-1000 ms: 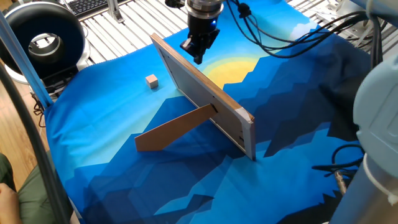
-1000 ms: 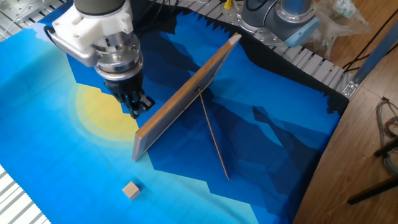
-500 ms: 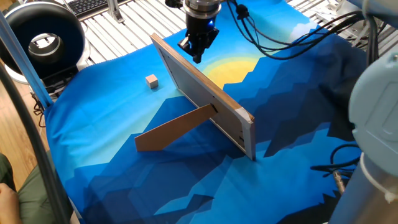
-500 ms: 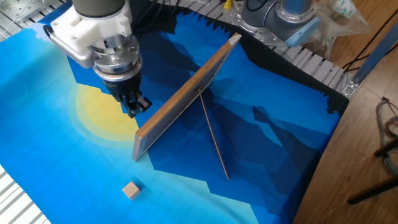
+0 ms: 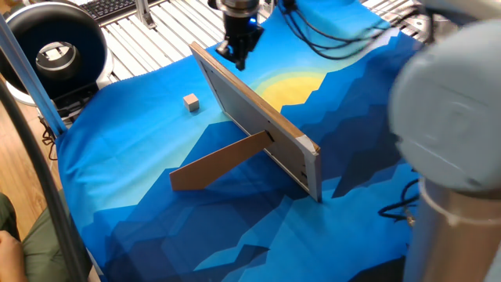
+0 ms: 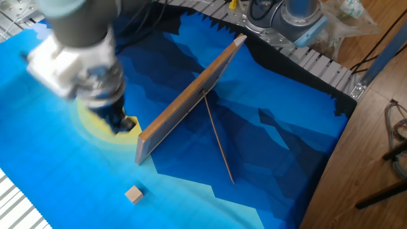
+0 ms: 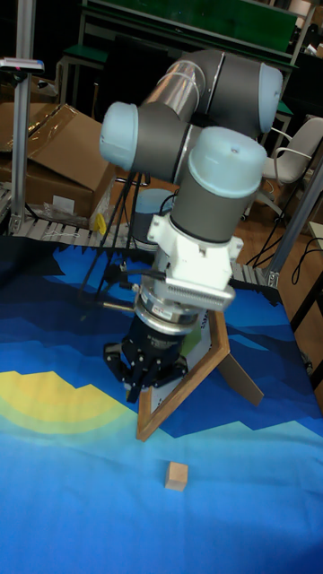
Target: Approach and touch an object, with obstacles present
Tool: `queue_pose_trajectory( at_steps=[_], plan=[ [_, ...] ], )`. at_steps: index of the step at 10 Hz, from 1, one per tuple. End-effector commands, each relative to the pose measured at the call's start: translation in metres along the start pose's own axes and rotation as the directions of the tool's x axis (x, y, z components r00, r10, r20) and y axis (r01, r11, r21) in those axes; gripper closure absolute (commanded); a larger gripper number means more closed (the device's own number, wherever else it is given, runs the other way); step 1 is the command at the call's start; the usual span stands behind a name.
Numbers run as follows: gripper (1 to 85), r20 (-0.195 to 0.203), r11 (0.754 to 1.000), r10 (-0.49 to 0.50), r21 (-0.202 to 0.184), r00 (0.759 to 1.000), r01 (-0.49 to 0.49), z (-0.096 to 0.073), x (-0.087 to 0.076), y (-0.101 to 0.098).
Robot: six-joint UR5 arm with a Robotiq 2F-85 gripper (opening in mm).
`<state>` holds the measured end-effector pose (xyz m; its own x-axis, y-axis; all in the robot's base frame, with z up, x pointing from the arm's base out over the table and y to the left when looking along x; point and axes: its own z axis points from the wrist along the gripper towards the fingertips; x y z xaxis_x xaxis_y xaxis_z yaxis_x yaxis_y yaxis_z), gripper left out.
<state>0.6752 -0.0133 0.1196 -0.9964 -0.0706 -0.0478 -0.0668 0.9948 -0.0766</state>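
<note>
The object, a tiny tan cube [image 5: 191,102], lies alone on the blue cloth, also seen in the other fixed view [image 6: 133,194] and in the tall view [image 7: 177,475]. The obstacles are a long grey-faced board [image 5: 258,117] standing on edge and a brown plank [image 5: 219,162] propping it from the cube's side. My gripper [image 5: 238,56] hangs low by the board's far end, on the yellow-sun side, its fingers together and holding nothing. It is motion-blurred in the other fixed view [image 6: 123,123], just off the board's end [image 6: 143,140]. The board [image 7: 184,381] stands between gripper [image 7: 142,384] and cube.
A black round device [image 5: 55,47] sits off the cloth at the back left. Cables [image 5: 352,39] trail from the arm across the back. The arm's large grey body [image 5: 454,117] fills the right side. Metal slats [image 6: 13,203] border the cloth.
The gripper has slid along the sun side of the board toward its end nearest the cube, moving fast enough to blur. Cube and boards have not moved.
</note>
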Motion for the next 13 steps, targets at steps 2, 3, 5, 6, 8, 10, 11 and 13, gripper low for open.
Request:
queue_pose_trajectory(
  at_steps=[2,3,5,6,8,10,11,13],
  plan=[
    [84.7,0.004,0.999,-0.042,-0.023,0.999,0.042,0.008,-0.029,0.019],
    [84.7,0.008,0.998,-0.044,-0.034,0.999,0.045,0.007,-0.03,0.021],
    [84.7,-0.019,0.997,-0.013,-0.071,1.0,0.012,0.007,-0.023,0.031],
    [84.7,-0.02,0.997,0.002,-0.073,1.0,-0.004,0.007,-0.023,0.031],
    [84.7,0.02,1.0,-0.011,-0.001,1.0,0.011,0.008,-0.033,0.013],
    [84.7,0.023,1.0,-0.008,-0.025,1.0,0.008,0.011,-0.037,0.02],
    [84.7,0.029,0.999,-0.003,-0.045,1.0,0.004,0.019,-0.046,0.028],
    [84.7,0.037,0.998,-0.002,-0.065,0.999,0.005,0.026,-0.058,0.041]
  ],
)
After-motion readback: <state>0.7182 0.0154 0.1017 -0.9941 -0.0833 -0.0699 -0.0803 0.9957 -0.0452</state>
